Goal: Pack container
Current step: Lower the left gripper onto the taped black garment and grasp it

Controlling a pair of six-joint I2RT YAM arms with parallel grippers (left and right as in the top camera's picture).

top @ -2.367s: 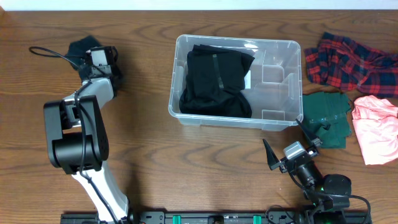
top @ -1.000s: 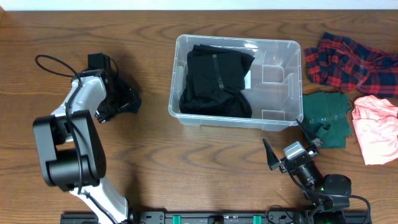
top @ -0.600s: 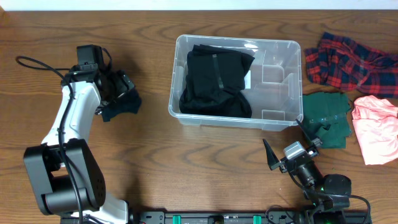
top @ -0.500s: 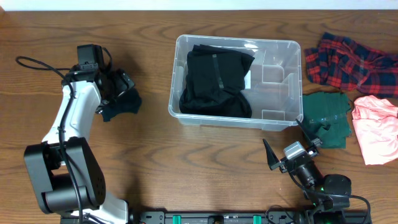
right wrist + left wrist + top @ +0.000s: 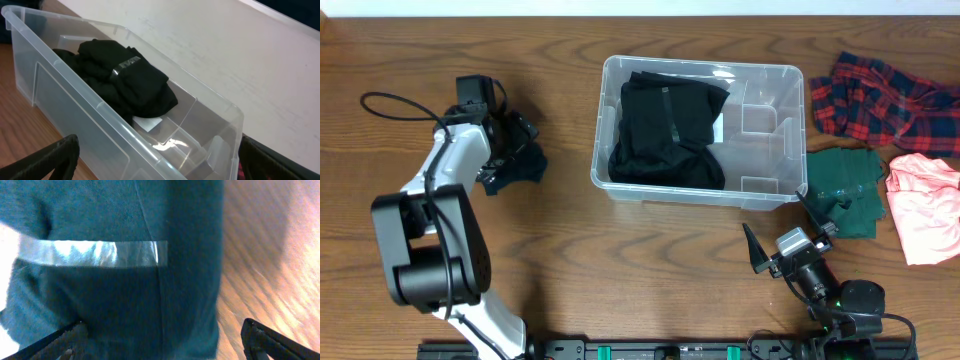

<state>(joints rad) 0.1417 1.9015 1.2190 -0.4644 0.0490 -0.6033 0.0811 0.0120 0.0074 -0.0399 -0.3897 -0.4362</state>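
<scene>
The clear container (image 5: 775, 140) stands mid-table with folded black clothing (image 5: 665, 130) in its left half. From the right wrist the container (image 5: 75, 100) shows with the black clothing (image 5: 125, 75) and a white label (image 5: 147, 123) inside. My left gripper (image 5: 513, 140) hovers open over a dark teal garment (image 5: 517, 166) lying left of the container. That garment (image 5: 125, 290), with a shiny strip, fills the left wrist view between the wide-apart fingers of the left gripper (image 5: 164, 330). My right gripper (image 5: 785, 232) is open and empty in front of the container's right corner, as the right wrist view of it (image 5: 160, 157) confirms.
A red plaid garment (image 5: 880, 100), a green garment (image 5: 845, 185) and a pink garment (image 5: 925, 205) lie on the table right of the container. The container's right half holds only moulded dividers (image 5: 760, 120).
The dark teal garment has come from the far left corner toward the container with my left gripper. In the last second it lies still while the left arm's elbow swings. The right arm has not moved.
</scene>
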